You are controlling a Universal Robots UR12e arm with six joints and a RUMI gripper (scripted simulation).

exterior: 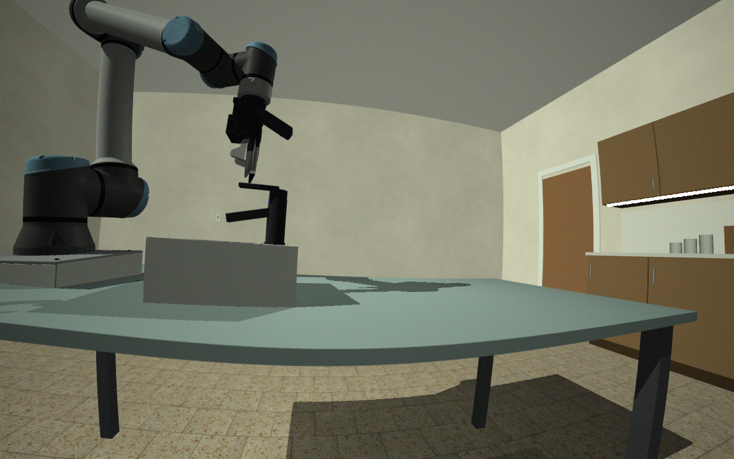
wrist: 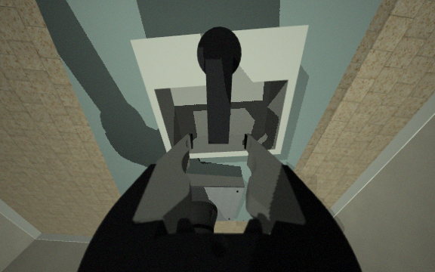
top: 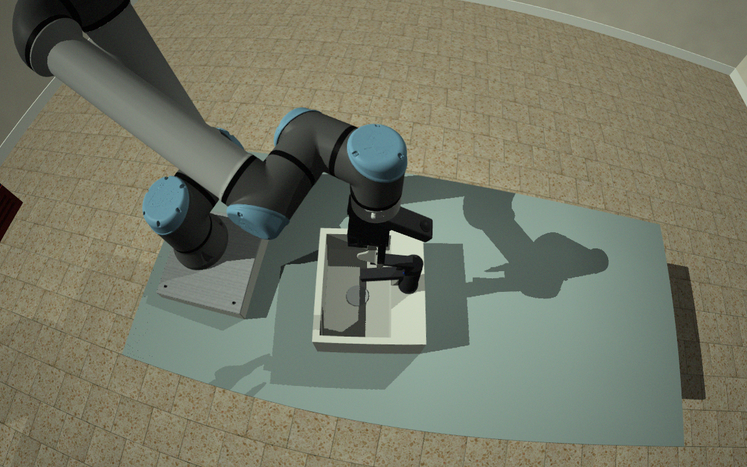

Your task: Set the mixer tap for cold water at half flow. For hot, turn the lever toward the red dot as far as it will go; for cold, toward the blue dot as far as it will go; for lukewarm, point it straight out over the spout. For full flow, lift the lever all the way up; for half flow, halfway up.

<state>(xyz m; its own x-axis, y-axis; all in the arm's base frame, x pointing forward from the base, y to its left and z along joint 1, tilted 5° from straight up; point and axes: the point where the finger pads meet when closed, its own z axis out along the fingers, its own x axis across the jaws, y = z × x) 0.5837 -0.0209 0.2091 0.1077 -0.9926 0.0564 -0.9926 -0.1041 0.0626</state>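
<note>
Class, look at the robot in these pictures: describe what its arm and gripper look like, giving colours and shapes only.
The arm is built of light grey tubes and dark grey joints with rounded blue caps. It stands on a grey ribbed base plate. The gripper has a black body and two flat, grey, wedge-shaped fingers. No cables show.

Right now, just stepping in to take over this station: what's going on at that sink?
A single robot arm hangs its gripper just above the end of the black lever of a mixer tap mounted on a white sink. The fingers stand partly open on either side of the lever's line and hold nothing. The lever lies flat, pointing out over the spout, so it is not yet lifted or turned.
</note>
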